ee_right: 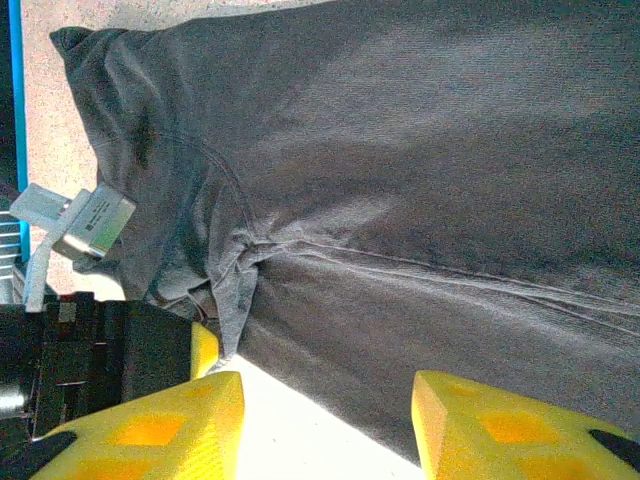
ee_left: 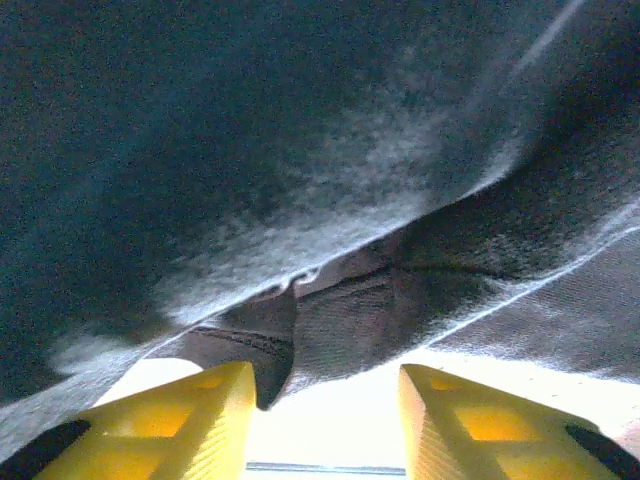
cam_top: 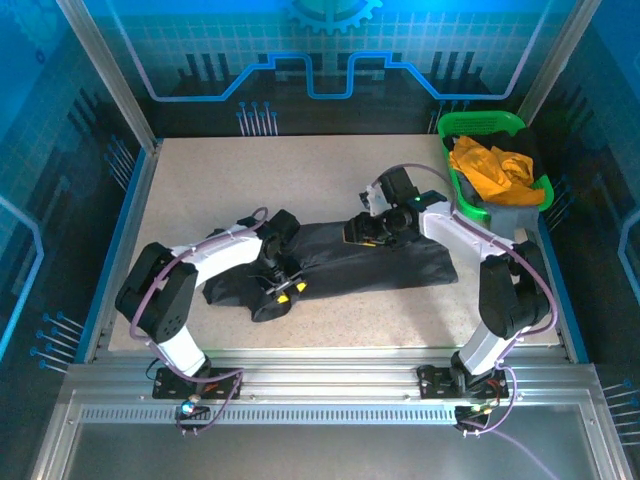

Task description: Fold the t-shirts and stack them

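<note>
Speckled table carries the black t-shirt laid out for folding, with the left pincer and right pincer both parted over it.

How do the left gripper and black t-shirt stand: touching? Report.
Cannot tell. Left wrist view: a fold of the black t-shirt abuts one finger of the open left gripper, without clear contact or gap.
</note>
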